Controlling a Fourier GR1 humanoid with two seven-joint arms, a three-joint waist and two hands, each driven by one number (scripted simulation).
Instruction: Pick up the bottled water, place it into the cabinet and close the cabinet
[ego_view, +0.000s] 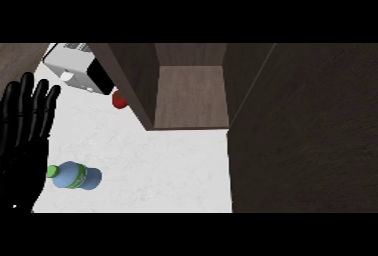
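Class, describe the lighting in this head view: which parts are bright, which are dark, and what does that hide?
Head view: the white counter is evenly bright; the bottled water casts only a faint shadow. The open cabinet interior is dim, and its dark door shows little detail. The black left hand loses surface detail.

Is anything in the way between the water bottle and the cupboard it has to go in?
Nothing visible is. Bare white counter lies between the blue plastic bottle with a green cap and the open brown wooden cabinet. The small red object sits off to the side.
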